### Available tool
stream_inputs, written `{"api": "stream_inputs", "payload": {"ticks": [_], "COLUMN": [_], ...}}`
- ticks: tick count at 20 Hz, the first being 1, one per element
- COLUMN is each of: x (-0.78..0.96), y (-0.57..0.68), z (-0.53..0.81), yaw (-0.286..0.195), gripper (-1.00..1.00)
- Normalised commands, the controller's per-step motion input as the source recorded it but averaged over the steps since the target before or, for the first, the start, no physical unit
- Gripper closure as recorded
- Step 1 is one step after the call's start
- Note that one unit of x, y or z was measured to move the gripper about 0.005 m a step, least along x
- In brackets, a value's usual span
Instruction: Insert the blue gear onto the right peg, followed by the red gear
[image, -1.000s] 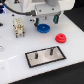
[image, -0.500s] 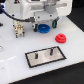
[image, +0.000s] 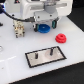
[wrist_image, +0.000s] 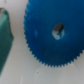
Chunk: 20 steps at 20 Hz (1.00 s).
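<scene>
The blue gear (image: 45, 28) lies flat on the white table, partly hidden under my gripper (image: 44, 24). The gripper hangs right over it, with its dark fingers (image: 36, 26) spread to either side and nothing held. In the wrist view the blue gear (wrist_image: 50, 35) fills most of the picture, with its centre hole showing. The red gear (image: 62, 37) lies on the table to the exterior view's right of the blue gear. The grey black-rimmed plate (image: 45, 58) lies nearer the camera. The right peg (image: 51, 50) and its twin (image: 37, 54) stand on it, both bare.
A small beige and dark piece (image: 19, 29) stands at the exterior view's left of the gripper. A green object (wrist_image: 4, 37) shows at the wrist view's edge beside the blue gear. The white arm body (image: 35, 9) fills the back of the scene.
The gripper has come down slightly over the blue gear. The gears and the plate have not moved.
</scene>
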Motion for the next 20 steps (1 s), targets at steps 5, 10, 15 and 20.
{"api": "stream_inputs", "payload": {"ticks": [5,10,15,20], "x": [-0.11,0.14,0.53,0.75], "y": [-0.01,0.01,-0.06,-0.16], "z": [-0.02,0.32,0.49,0.51], "yaw": [0.0,0.0,0.0,0.0], "gripper": [1.0,1.0,1.0,1.0]}}
